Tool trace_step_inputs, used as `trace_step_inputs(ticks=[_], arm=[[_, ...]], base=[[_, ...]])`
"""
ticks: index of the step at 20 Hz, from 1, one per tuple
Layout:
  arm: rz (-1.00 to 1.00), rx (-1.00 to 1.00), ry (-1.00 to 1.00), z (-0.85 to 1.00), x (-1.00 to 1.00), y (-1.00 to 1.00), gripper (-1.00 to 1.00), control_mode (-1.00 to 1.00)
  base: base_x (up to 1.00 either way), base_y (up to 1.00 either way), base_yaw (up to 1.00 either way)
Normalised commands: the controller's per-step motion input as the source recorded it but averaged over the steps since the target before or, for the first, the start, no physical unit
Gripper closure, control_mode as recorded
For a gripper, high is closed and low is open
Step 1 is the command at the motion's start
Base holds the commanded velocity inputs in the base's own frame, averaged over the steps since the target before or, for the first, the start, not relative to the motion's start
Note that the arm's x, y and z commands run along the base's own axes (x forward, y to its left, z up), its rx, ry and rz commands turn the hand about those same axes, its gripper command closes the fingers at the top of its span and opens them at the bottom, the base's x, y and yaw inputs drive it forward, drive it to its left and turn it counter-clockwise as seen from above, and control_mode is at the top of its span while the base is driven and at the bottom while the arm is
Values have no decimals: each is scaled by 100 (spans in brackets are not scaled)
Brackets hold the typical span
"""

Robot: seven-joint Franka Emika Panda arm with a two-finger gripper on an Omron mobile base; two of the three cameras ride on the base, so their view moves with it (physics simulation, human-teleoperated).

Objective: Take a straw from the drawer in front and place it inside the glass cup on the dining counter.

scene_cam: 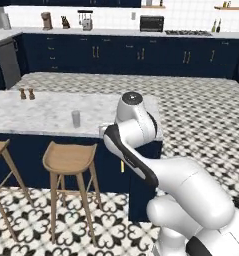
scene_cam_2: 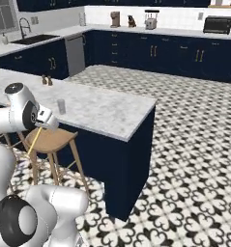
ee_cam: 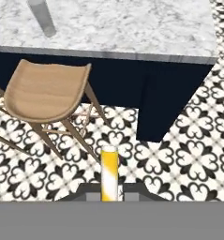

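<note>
My pincer (ee_cam: 109, 197) is clenched on the pale-yellow straw (ee_cam: 109, 172) — held above the patterned floor, near a wooden stool (ee_cam: 45, 93) — with the glass cup (scene_cam: 76, 118) standing farther off on the dining counter (scene_cam: 41, 112).

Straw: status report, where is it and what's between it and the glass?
Gripper shut on straw. Glass cup upright on dining counter, empty. Stool below, near the path.

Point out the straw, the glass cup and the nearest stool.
straw (ee_cam: 109, 171), hand view: middle of its shaft.
glass cup (scene_cam: 76, 119), left base view: middle of its wall.
stool (ee_cam: 45, 91), hand view: centre of the seat.
</note>
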Motion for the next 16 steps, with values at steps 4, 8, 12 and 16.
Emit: trace_step_inputs(ticks=[4,8,12,16], arm=[[0,0,0,0,0,0,100,100],[0,0,0,0,0,0,100,100],[0,0,0,0,0,0,100,100],[0,0,0,0,0,0,100,100]], base=[[0,100,-54],[0,100,-52],[-3,100,-47],[13,71,-28]])
